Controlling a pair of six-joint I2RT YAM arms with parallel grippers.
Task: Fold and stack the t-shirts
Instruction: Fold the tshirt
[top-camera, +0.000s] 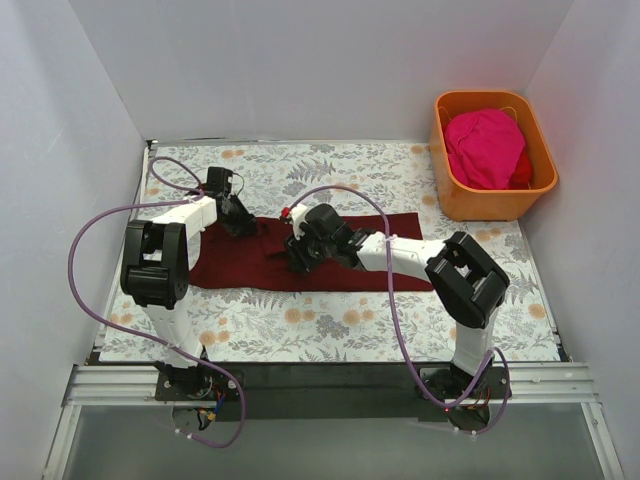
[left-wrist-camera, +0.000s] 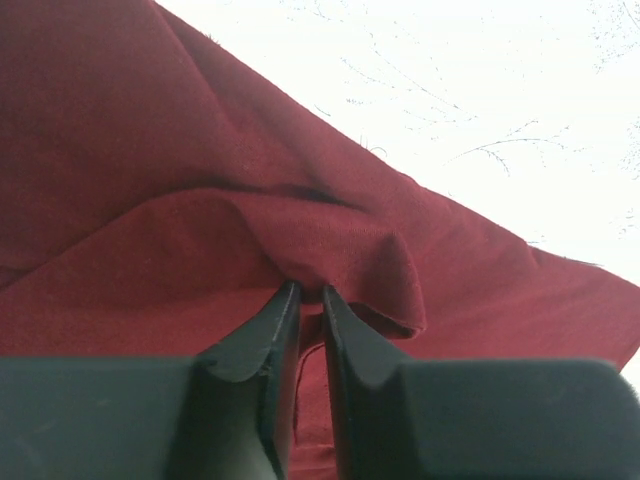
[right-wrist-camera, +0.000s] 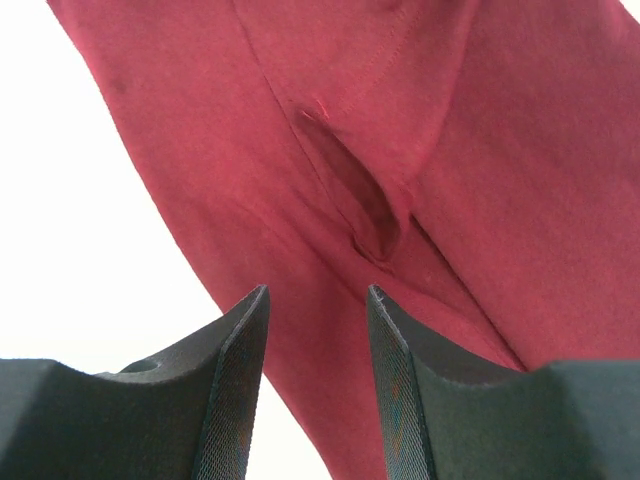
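Observation:
The dark maroon t-shirt (top-camera: 230, 262) lies in a long folded strip across the middle of the table. My left gripper (top-camera: 243, 226) is at the shirt's far left edge and is shut on a pinched fold of the maroon cloth (left-wrist-camera: 340, 255). My right gripper (top-camera: 296, 262) is over the middle of the shirt, open and empty, its jaws just above the maroon cloth (right-wrist-camera: 330, 180) near a seam and a small pucker. The magenta-pink t-shirt (top-camera: 485, 148) lies bunched in the orange tub.
The orange plastic tub (top-camera: 460, 200) stands at the far right corner of the floral tablecloth (top-camera: 330, 320). White walls close the table on three sides. Purple cables loop off both arms.

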